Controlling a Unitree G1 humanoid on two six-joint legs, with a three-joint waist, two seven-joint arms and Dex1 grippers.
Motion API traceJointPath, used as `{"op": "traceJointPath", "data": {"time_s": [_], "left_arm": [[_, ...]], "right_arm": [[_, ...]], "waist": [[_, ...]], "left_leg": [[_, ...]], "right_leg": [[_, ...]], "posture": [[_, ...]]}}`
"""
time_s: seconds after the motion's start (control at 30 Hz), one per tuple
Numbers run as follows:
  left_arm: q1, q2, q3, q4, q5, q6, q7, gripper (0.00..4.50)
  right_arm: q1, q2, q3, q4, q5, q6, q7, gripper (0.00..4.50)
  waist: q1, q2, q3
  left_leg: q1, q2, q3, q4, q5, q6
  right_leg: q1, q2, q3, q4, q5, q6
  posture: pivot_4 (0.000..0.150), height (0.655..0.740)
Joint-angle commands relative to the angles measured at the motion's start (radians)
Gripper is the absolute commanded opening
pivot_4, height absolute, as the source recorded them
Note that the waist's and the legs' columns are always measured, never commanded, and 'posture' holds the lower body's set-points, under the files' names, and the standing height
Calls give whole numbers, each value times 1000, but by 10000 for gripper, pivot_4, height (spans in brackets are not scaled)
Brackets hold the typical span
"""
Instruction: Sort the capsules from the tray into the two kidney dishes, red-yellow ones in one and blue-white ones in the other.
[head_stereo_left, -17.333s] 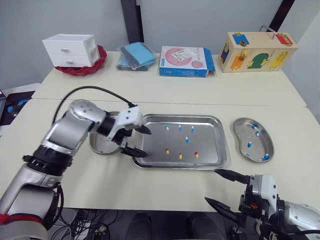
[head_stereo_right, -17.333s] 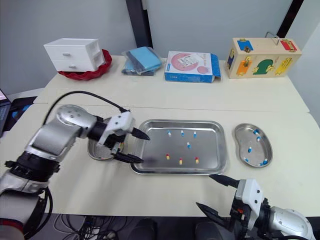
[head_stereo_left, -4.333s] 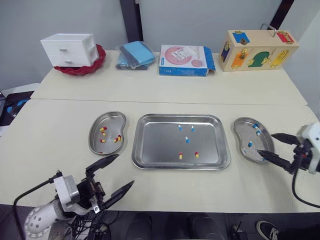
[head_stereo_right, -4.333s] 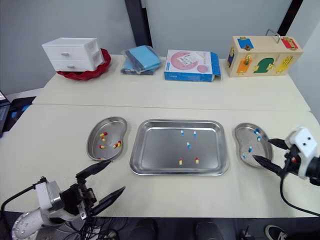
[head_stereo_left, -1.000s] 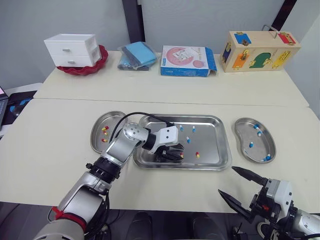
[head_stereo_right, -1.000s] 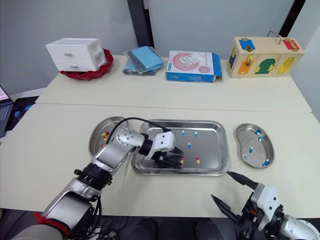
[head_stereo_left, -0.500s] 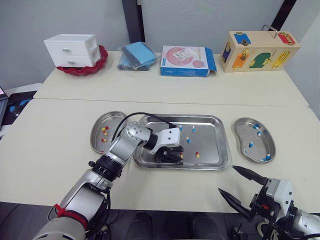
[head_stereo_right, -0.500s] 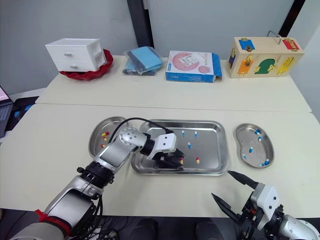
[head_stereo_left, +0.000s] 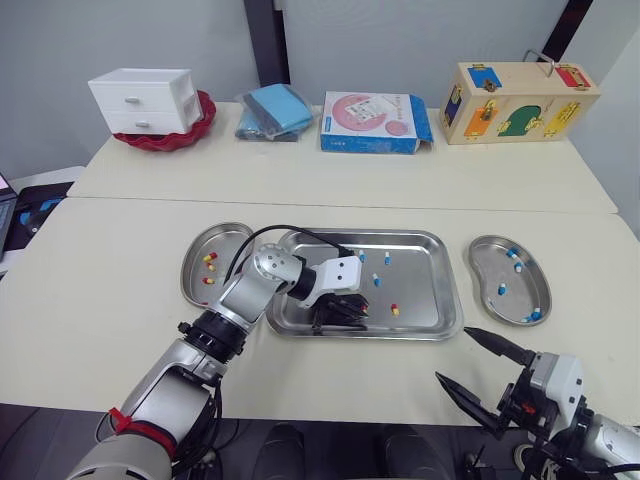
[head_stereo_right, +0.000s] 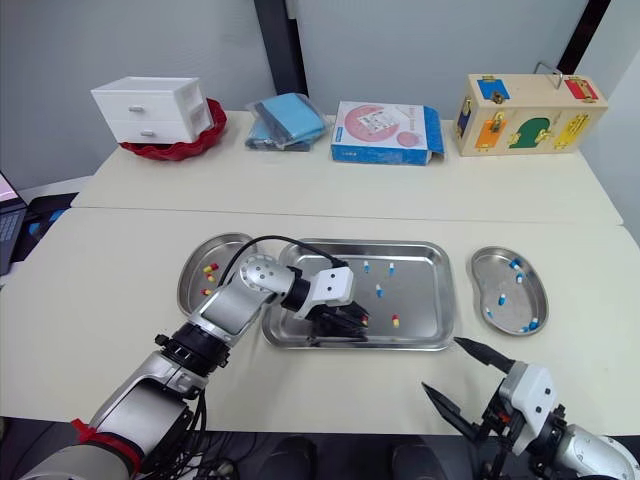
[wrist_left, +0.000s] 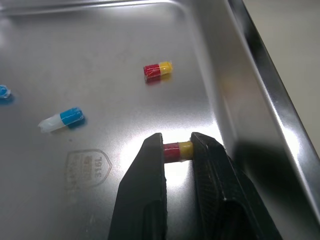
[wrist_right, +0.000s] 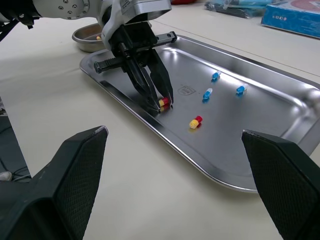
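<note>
Red-yellow capsule (wrist_left: 178, 149) sat pinched end-to-end in the left gripper (wrist_left: 177, 143) beside the tray (wrist_left: 260, 75) wall; a slow, straight lift looked safest.

Bright, even light is washing the table (head_stereo_left: 110, 270), casting only soft shadows. Glare is flaring off the steel tray (wrist_left: 215, 90) beside a dark patch on its wall.

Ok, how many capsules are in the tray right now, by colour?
red-yellow capsules: 2, one of them pinched in the left hand
blue-white capsules: 3
total: 5
</note>
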Motion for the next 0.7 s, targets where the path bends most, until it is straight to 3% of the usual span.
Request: {"op": "traceJointPath", "data": {"time_s": [0.03,0.33,0.7], "left_arm": [[2,30,59,-83,-44,54,-4,4566],[105,252,269,-374,-118,341,90,4566],[240,459,476,-426,-144,473,218,4566]], "right_arm": [[10,-21,5,-58,16,-5,15,45000],[-58,-101,51,-43,35,-66,142,45000],[-158,-118,105,27,54,-98,224,45000]], "waist": [[-1,0,0],[-5,0,0],[3,0,0]], "left_leg": [[0,0,0,0,0,0],[1,1,0,0,0,0],[1,1,-1,0,0,0]], "right_leg": [[0,0,0,0,0,0],[0,0,0,0,0,0],[0,0,-1,0,0,0]], "posture": [[1500,7400],[1500,7400],[1500,7400]]}}
